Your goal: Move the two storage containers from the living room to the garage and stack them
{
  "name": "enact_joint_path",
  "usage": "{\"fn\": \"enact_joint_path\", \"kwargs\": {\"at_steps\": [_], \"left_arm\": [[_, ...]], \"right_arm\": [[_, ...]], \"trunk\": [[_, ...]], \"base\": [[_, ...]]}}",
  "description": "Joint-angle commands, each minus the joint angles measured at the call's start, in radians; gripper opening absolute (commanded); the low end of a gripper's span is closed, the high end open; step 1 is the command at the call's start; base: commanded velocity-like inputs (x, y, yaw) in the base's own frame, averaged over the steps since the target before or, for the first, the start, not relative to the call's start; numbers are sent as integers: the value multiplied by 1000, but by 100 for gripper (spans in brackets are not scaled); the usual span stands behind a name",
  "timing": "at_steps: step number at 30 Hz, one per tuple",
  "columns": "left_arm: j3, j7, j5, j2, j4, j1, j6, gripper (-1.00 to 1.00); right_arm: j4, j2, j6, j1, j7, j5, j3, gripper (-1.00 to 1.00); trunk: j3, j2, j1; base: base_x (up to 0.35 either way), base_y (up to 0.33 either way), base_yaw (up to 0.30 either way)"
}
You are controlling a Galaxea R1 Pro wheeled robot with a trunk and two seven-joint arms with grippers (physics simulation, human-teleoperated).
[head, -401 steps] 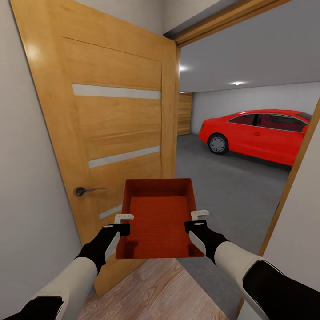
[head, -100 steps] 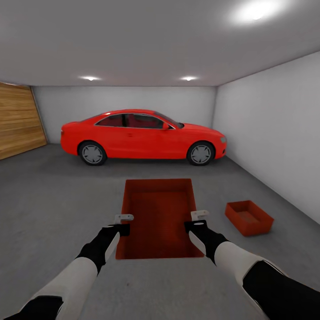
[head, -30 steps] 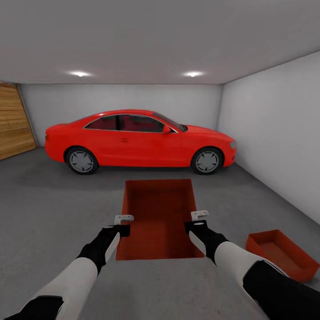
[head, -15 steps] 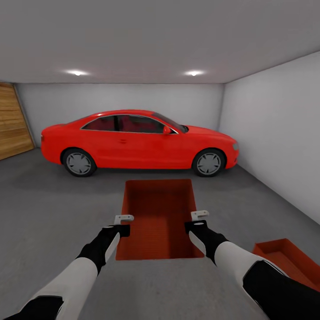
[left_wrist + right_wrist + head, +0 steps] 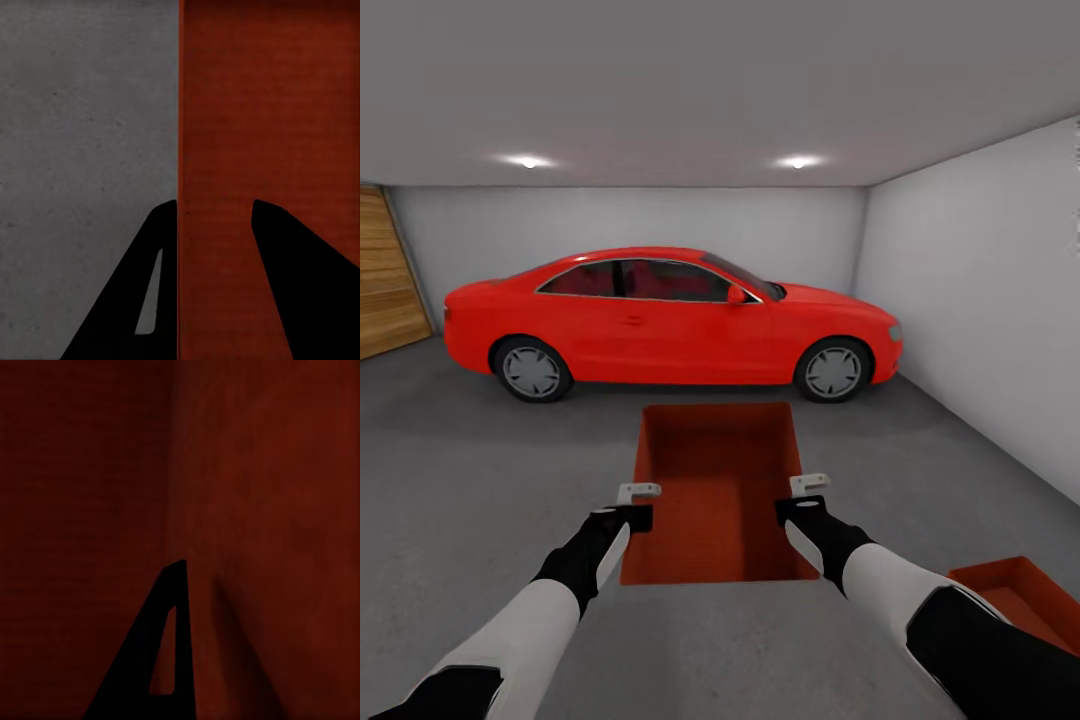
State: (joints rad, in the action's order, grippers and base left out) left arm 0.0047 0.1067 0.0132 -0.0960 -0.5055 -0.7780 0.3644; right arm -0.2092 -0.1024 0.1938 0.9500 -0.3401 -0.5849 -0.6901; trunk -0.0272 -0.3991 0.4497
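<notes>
Left gripper (image 5: 628, 503) clamps the carried container's (image 5: 715, 490) left wall, right gripper (image 5: 810, 495) clamps its right wall. The bin hangs level above the garage floor (image 5: 480, 480), long axis pointing straight at the red car (image 5: 670, 320), open side up. The second container (image 5: 1015, 600) sits on the floor right of the carried one. My worry: a careless turn toward it could clip its rim and land the stack crooked.

Container (image 5: 718, 490) before car (image 5: 670, 325); second container (image 5: 1025, 600) right.

Head view down over container (image 5: 715, 490); wrist views close against it.
</notes>
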Motion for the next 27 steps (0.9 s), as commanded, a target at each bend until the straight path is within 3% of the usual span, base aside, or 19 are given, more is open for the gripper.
{"fn": "enact_joint_path", "kwargs": {"at_steps": [1,5,9,19,25,26,27], "left_arm": [[-3,8,4,0,-1,0,5,-100],[-3,8,4,0,-1,0,5,-100],[-3,8,-4,-1,-1,0,5,-100],[55,-4,-105,-23,-13,0,5,-100],[72,-9,-113,-24,-1,0,5,-100],[-3,8,4,-1,-1,0,5,-100],[-3,8,4,-1,-1,0,5,-100]], "right_arm": [[-4,0,2,1,-7,1,-3,-100],[-4,2,-4,1,-7,-19,-22,-100],[-5,16,-18,1,-3,-84,-77,-100],[-6,30,-51,1,-1,-218,-191,-100],[-6,29,-48,1,-8,-284,-257,-100],[-6,29,-48,1,-10,13,3,-100],[-6,29,-48,1,-11,13,3,-100]], "trunk": [[0,-1,0],[0,-1,0],[0,-1,0],[0,-1,0],[0,-1,0],[0,-1,0],[0,-1,0]], "base": [[0,0,0],[0,0,0],[0,0,0],[0,0,0],[0,0,-119],[0,0,-239],[0,0,-242]]}}
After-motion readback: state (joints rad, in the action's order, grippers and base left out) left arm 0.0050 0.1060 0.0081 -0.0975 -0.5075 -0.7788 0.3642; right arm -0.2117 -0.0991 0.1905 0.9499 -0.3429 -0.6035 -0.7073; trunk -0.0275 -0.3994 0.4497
